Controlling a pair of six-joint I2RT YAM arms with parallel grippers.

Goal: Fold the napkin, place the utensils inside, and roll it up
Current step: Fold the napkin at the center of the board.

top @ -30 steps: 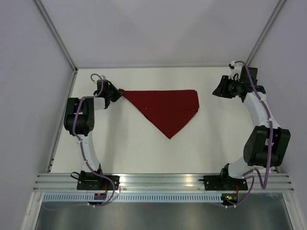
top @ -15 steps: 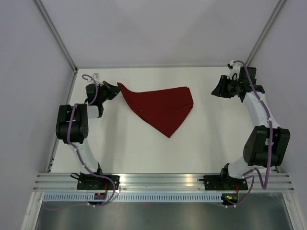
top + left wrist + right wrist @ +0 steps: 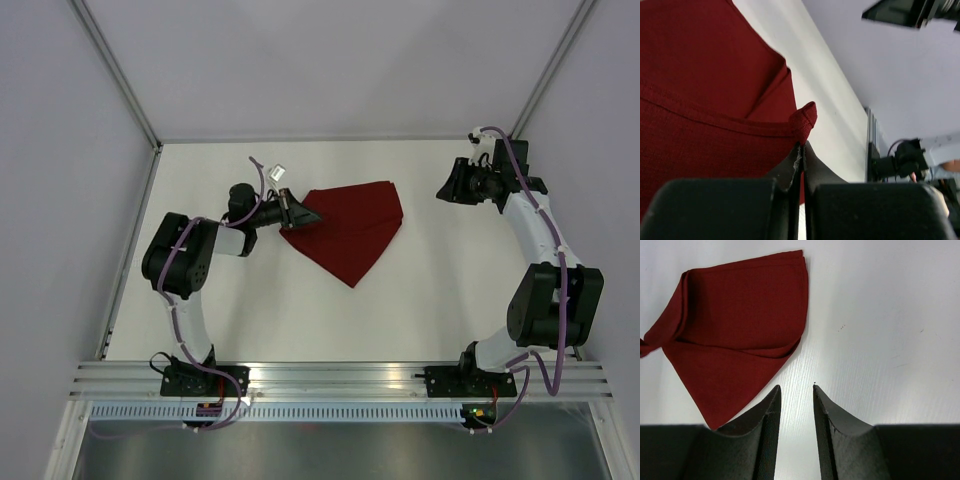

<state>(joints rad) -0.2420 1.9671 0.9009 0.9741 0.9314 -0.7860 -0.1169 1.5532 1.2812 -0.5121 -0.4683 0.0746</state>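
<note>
The dark red napkin (image 3: 352, 230) lies folded in a rough triangle on the white table, its point toward the near side. My left gripper (image 3: 304, 214) is shut on the napkin's left corner and holds it over the napkin's left part. In the left wrist view the pinched corner (image 3: 805, 118) sticks out past my shut left gripper (image 3: 803, 146). My right gripper (image 3: 446, 187) is open and empty, apart from the napkin to its left. In the right wrist view it (image 3: 796, 388) hovers over bare table beside the napkin (image 3: 735, 325). No utensils are in view.
The white table (image 3: 450, 290) is bounded by grey walls and metal frame posts at the back corners. An aluminium rail (image 3: 340, 378) with both arm bases runs along the near edge.
My left gripper has carried the napkin's left corner rightward, onto the napkin. The napkin now looks narrower. The right arm has barely moved.
</note>
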